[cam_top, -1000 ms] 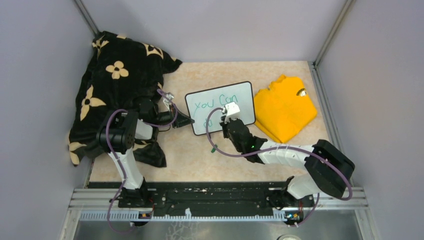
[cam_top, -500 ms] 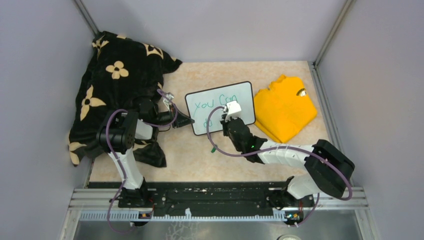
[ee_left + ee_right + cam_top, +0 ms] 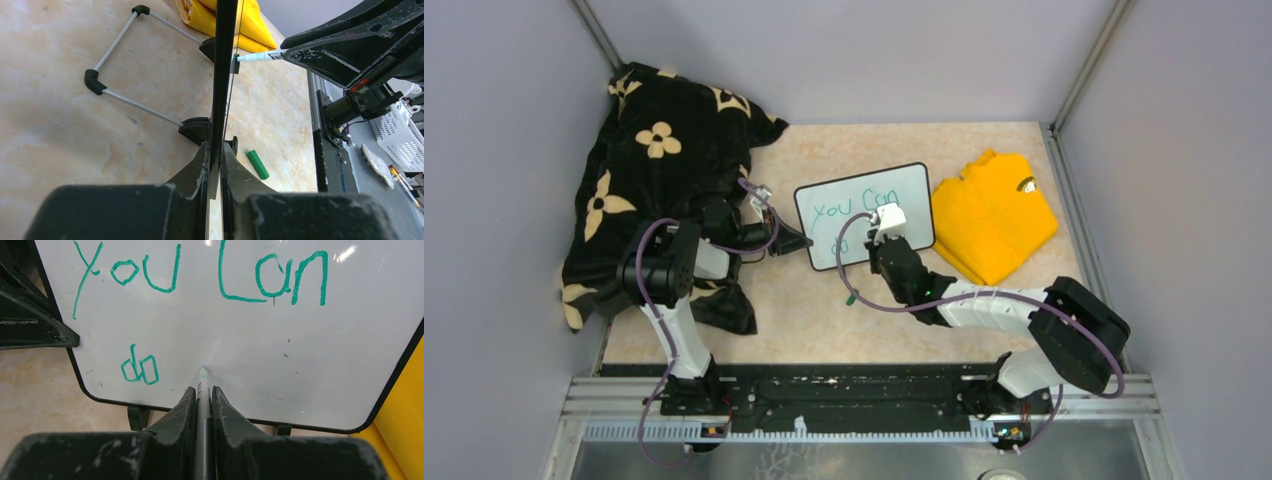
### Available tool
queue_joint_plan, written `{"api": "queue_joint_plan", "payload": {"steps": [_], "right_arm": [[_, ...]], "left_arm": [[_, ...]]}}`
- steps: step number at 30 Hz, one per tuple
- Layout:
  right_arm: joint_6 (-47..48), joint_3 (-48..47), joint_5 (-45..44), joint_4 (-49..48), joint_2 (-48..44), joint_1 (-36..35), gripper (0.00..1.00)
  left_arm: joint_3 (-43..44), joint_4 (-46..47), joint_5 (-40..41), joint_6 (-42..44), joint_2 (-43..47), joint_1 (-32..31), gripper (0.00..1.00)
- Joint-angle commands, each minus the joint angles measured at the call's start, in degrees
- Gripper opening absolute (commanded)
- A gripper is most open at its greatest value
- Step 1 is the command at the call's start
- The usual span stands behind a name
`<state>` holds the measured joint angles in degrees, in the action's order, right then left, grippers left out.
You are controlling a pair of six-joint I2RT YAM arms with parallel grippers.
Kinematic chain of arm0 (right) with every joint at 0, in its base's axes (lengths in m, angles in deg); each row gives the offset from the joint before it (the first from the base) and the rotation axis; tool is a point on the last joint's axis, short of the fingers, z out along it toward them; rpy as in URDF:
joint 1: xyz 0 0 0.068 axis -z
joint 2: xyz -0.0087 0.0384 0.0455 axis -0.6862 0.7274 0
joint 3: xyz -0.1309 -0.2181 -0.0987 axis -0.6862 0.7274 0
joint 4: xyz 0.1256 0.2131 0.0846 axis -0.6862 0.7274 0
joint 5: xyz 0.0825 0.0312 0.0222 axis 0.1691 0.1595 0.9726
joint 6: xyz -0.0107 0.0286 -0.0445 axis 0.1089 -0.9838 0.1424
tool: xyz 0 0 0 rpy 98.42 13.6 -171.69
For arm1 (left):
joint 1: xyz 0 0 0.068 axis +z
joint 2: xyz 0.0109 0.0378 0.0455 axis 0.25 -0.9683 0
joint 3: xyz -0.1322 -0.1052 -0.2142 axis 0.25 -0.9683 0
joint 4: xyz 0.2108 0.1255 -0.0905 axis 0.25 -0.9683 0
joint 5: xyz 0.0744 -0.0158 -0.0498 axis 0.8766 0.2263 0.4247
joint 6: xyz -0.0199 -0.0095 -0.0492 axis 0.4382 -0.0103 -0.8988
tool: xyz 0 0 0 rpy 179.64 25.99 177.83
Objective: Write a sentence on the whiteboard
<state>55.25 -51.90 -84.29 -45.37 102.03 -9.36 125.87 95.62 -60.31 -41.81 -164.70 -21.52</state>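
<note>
While the left end effector [image 3: 215, 152] clamps the whiteboard [image 3: 225, 340], the right end effector [image 3: 202, 396], gripping the marker [image 3: 202, 379], should press lightly beside "do" [image 3: 140, 369].

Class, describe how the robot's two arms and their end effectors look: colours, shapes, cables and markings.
Both the left arm and right arm pair white tube links with chunky black joint housings. Purple cables loop along each. The left end effector and right end effector have black, wedge-shaped fingers, scuffed pale along their edges.

Glossy whiteboard [image 3: 225, 340]; matt, perhaps laminate table [image 3: 804, 320].
</note>
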Motion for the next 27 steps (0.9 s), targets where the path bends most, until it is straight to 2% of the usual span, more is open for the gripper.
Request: {"api": "queue_joint_plan", "payload": {"steps": [1, 18, 27], "right_arm": [[-1.6, -0.6, -0.5, -0.9, -0.3, 0.5, 0.00], [-3.6, 2.6, 0.2, 0.9, -1.8, 0.4, 0.00], [-3.6, 2.9, -2.2, 1.9, -2.5, 0.5, 0.00]], "left_arm": [[0.1, -5.5, 0.8, 1.8, -1.0, -1.4, 0.00], [0.1, -5.8, 0.9, 2.0, -0.8, -1.4, 0.00], [0.1, -5.8, 0.9, 2.1, -0.9, -1.4, 0.00]]}}
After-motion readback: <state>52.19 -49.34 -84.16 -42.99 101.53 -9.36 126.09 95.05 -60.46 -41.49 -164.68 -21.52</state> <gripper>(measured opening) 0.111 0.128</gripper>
